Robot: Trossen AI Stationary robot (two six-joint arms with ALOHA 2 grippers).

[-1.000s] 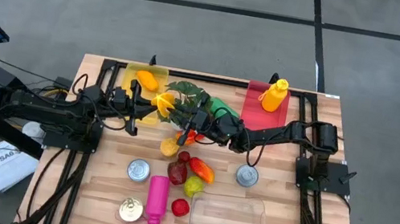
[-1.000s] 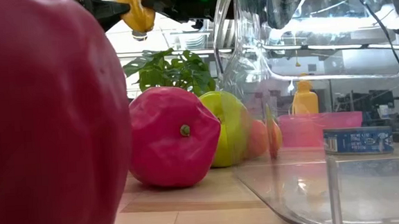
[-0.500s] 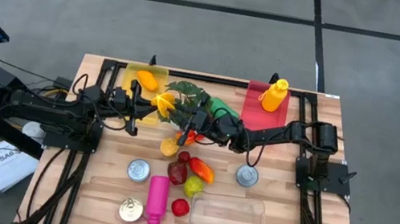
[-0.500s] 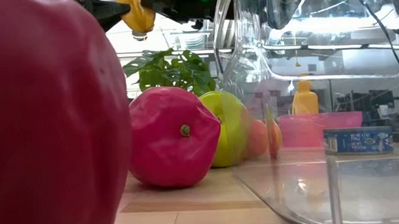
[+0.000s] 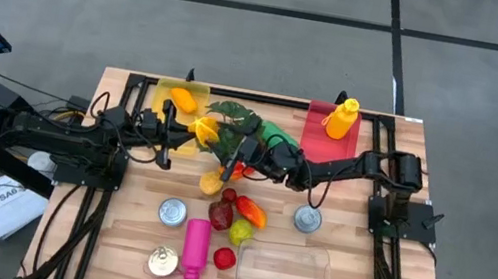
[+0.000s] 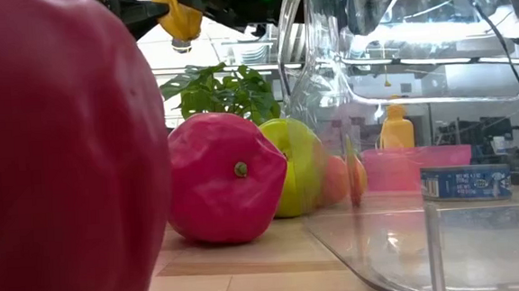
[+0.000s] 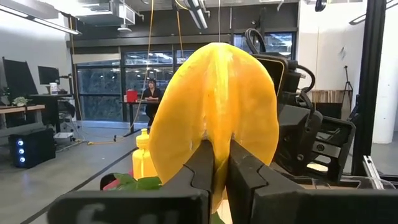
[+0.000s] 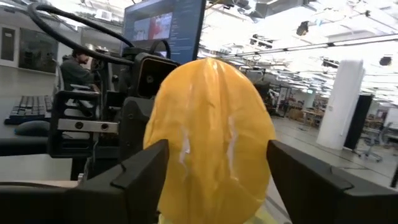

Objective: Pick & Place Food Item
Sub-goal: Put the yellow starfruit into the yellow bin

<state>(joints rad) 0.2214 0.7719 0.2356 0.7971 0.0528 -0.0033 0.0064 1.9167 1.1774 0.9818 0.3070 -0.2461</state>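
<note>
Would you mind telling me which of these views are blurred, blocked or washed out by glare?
Low view: a blurred red fruit close to the lens fills the left third, and the clear container distorts what lies behind it. Left wrist view: the yellow fruit blocks the centre. Right wrist view: the same fruit blocks the centre, and the ceiling lights wash out. High view: even light.

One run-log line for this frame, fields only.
phase: handover mid-air | left gripper: shut on yellow starfruit | right gripper: open around it | target: undetermined
</note>
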